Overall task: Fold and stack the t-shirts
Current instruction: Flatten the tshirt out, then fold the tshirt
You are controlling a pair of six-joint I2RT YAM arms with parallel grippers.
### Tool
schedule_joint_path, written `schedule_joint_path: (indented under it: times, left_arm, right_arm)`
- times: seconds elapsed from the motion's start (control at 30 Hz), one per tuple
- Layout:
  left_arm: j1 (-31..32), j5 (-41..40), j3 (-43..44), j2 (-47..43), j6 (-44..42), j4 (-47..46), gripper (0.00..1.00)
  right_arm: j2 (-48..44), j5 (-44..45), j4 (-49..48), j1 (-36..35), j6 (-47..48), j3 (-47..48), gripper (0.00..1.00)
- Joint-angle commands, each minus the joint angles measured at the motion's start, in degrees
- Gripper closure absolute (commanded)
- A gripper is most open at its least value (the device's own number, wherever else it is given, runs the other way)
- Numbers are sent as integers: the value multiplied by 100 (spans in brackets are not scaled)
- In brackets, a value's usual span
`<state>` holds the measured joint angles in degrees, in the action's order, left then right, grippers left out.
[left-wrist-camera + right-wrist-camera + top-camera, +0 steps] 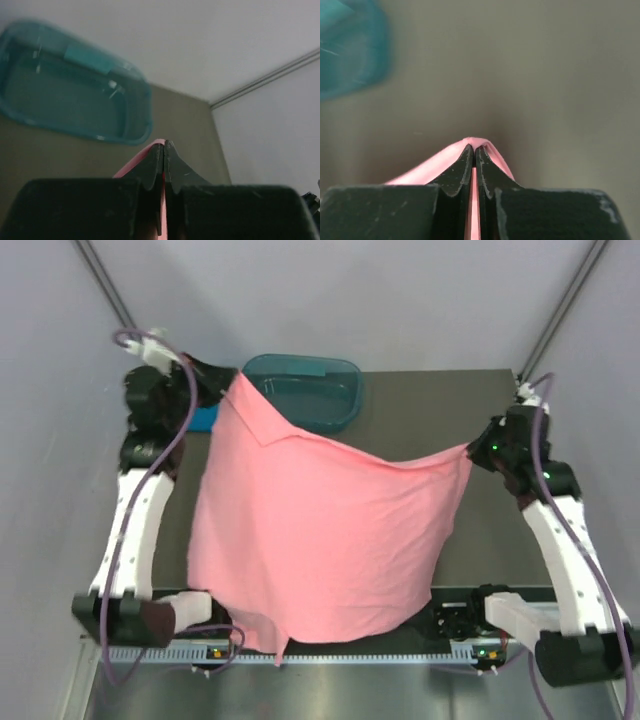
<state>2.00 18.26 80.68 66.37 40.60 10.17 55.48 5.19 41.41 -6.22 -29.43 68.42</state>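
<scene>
Plainly, the salmon-pink t-shirt point(320, 540) hangs spread between the two arms above the counter point(485, 535). The left gripper point(228, 386) has its jaws clenched on one upper corner near the counter's far left corner. The right gripper point(478, 448) has its jaws pinched on the other upper corner, toward the right edge. Both wrist views show a thin fold of pink cloth squeezed between the closed fingers. The top edge sags between the two grips, and the lower hem drapes down to the near edge, one tail hanging past it. At the far edge, left of the middle, sits the dark teal see-through tub point(335, 400), partly covered by the shirt's raised corner. Its own bottom shows inside it, with a paler teal strip on its far rim. A small blue patch point(205, 418) shows beside the left arm; what it is cannot be told.
</scene>
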Motion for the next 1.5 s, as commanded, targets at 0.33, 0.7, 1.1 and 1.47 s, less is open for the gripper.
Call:
schedule_joint_path:
  times: [0.33, 0.7, 1.1, 1.47]
  left_arm:
    - [-129, 696, 761, 4224, -140, -1888, 100]
    - [-156, 1012, 1679, 5290, 370, -1870, 100]
    - [-156, 776, 590, 4106, 273, -745, 100]
    - [-165, 679, -272, 2944, 440, 203, 100]
  right_arm:
    - [3669, 35, -2823, 305, 482, 108, 100]
    - [5156, -457, -2032, 393, 632, 1928, 100]
    - [4710, -800, -1372, 1061, 491, 1500, 100]
    - [4840, -1643, -643, 1140, 807, 1806, 100]
